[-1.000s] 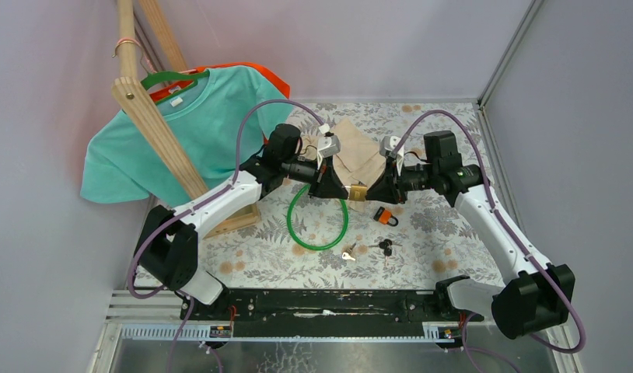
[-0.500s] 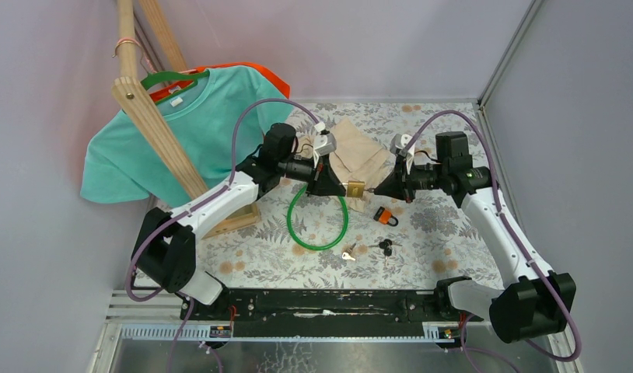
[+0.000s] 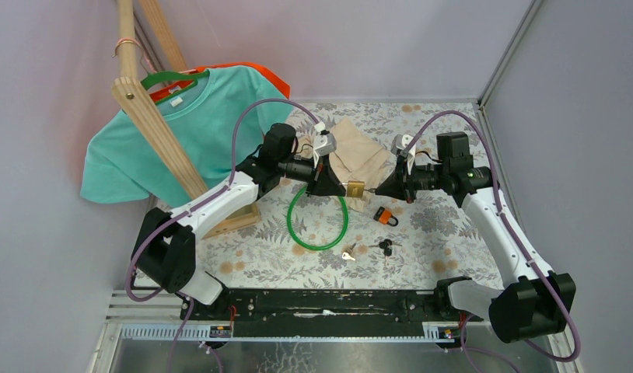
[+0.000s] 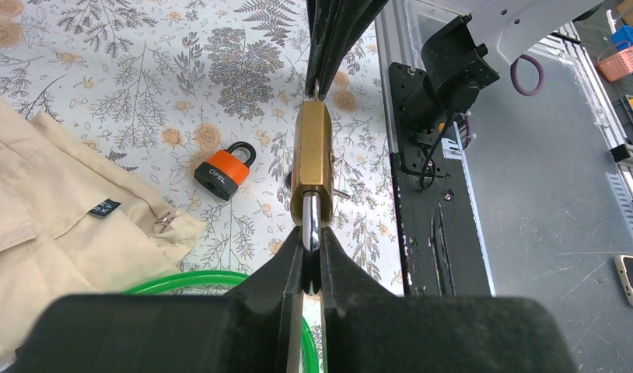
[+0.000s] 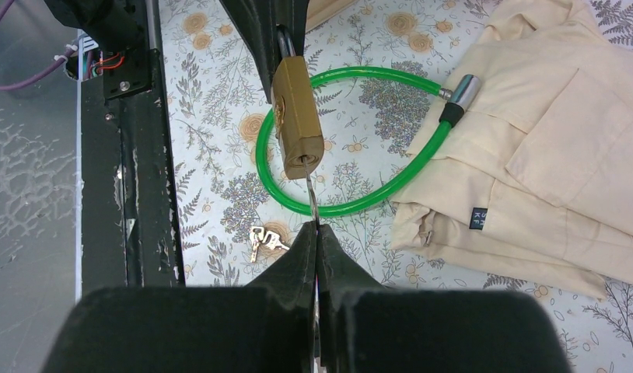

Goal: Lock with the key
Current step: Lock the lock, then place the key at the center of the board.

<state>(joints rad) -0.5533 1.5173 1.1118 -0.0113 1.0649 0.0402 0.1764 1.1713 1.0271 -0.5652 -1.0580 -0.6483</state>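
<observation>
padlock [image 5: 297,116]: likely heavy, rigid; shackle [image 4: 311,221] pinched by left hand [image 4: 312,241]
key [image 5: 311,200]: thin, likely slippery; pinched by right hand [image 5: 316,233]

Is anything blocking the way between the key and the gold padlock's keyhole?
Nothing visible does. The key in the right gripper has its tip at the keyhole of the brass padlock, held by its shackle in the left gripper.

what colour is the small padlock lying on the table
The small padlock is orange with a black base; the left wrist view shows it best.
</observation>
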